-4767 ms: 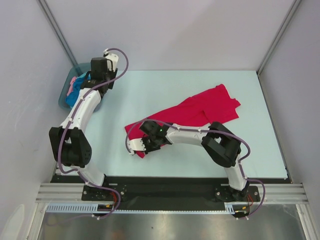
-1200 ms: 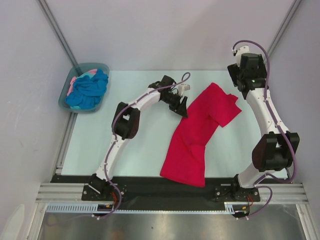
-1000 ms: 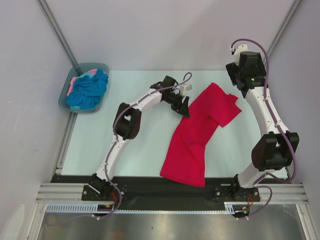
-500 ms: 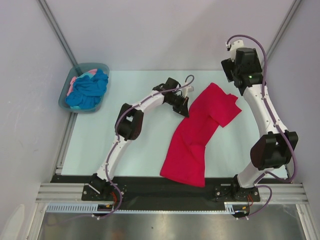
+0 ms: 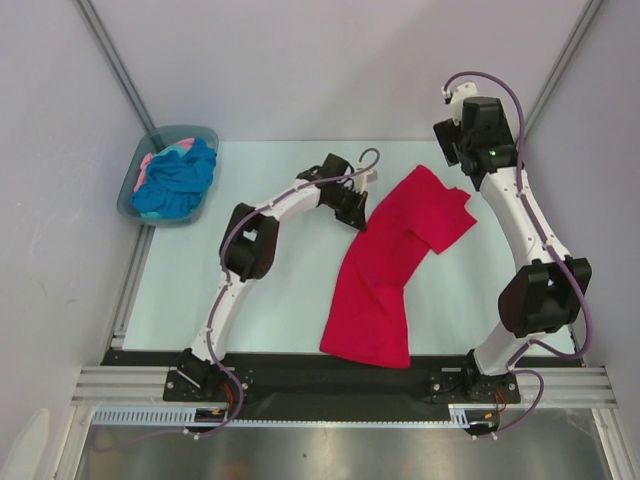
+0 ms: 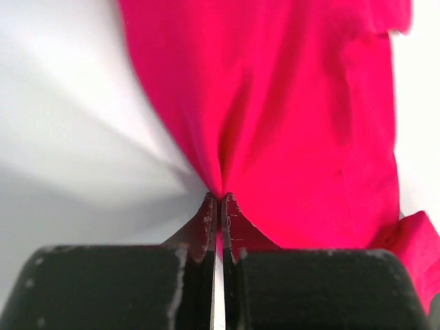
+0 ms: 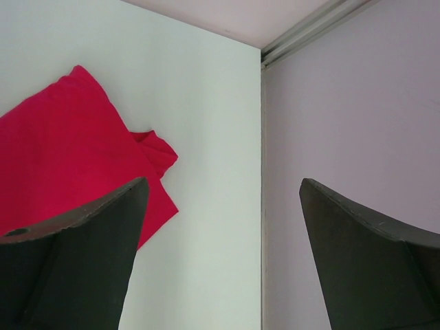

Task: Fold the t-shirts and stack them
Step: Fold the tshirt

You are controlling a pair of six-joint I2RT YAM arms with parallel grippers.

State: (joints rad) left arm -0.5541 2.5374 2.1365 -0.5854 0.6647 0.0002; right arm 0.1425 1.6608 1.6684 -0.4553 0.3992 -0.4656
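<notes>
From above: left gripper closed on the left edge of the crimson-red t-shirt, cloth spread from that pinch off to the gripper's right and back toward the arm bases, hem end at the table's near edge. Well apart to the left of this gripper, a grey-teal tub with the turquoise-blue t-shirt heaped inside and a bit of the pale pink t-shirt at its left side. Right gripper raised by the far right corner, the red shirt's sleeve end just on its near side; opening not readable here. At the left wrist: left gripper pressed fully together, fingers nipping a gathered fold of the crimson-red t-shirt, cloth fanned out ahead and to the right, bare table to the left. At the right wrist: right gripper spread wide, holding nothing, dark fingers clear of the cloth; crimson-red t-shirt lying beyond the left finger, pale table between the fingers, wall past the right one.
</notes>
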